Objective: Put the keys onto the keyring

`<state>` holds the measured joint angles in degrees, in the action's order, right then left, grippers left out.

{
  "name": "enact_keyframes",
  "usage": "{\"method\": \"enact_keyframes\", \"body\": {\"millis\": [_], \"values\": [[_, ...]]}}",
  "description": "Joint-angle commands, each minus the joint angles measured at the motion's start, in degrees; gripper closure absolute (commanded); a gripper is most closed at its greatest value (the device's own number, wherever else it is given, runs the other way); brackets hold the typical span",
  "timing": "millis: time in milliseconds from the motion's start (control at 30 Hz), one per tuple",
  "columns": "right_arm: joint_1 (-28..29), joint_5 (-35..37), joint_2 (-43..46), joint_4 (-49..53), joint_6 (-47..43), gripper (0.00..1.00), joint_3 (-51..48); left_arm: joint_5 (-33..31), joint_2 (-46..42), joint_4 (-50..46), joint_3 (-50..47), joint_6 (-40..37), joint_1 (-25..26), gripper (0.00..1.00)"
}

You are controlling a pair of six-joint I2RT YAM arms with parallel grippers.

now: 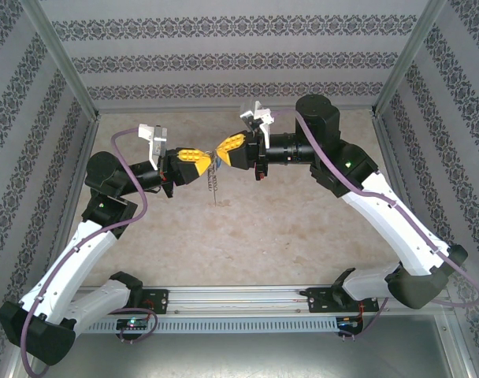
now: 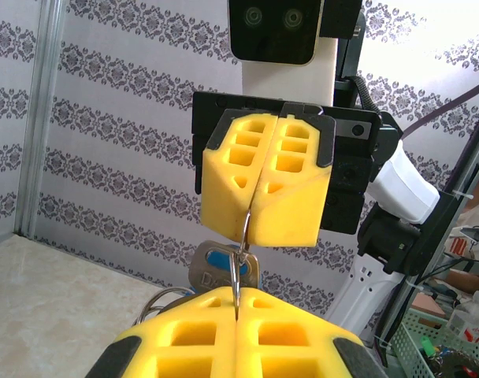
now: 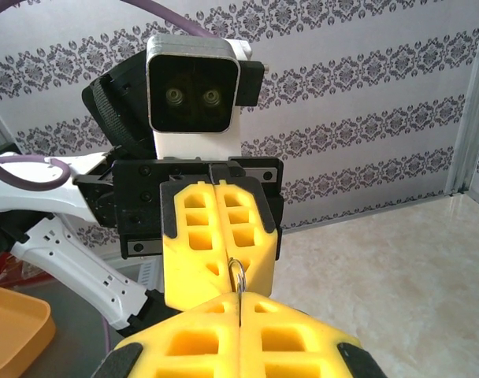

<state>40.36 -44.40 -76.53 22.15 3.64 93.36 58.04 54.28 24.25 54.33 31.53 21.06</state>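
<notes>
Left gripper: yellow jaws fully closed, pinching a thin wire ring of the grey metal keyring | Right gripper: yellow jaws closed too, tip-to-tip with the left's, clamping the same ring | Small blue-headed silver key: hangs just beside that ring, between both jaw tips

I see the keyring held up in the air between the tips of the left gripper and the right gripper. Its flat grey body hangs low and is partly hidden. One thin wire ring stands upright, and its ends go into the closed seams of both grippers. The key is tiny, with a blue head, and it lies against the grey body. In the top view I can make out coiled chains hanging down and a bit of blue by the right gripper's tip.
</notes>
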Motion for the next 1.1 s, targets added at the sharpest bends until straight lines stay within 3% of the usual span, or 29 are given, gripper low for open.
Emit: {"method": "enact_keyframes", "body": {"millis": [0, 833, 1067], "values": [[-0.29, 0.85, 0.64, -2.82, 1.10, 1.00, -0.73, 1.13, -0.50, 1.55, 0.56, -1.51, 0.92, 1.00], [-1.17, 2.15, 1.96, -6.36, 2.90, 1.00, -2.66, 1.33, 0.03, 1.55, 0.64, -1.99, 0.97, 1.00], [-1.12, -2.97, 0.63, -6.16, 3.58, 1.00, -1.51, 1.37, 0.25, 1.74, 0.73, -2.08, 0.96, 1.00]]}}
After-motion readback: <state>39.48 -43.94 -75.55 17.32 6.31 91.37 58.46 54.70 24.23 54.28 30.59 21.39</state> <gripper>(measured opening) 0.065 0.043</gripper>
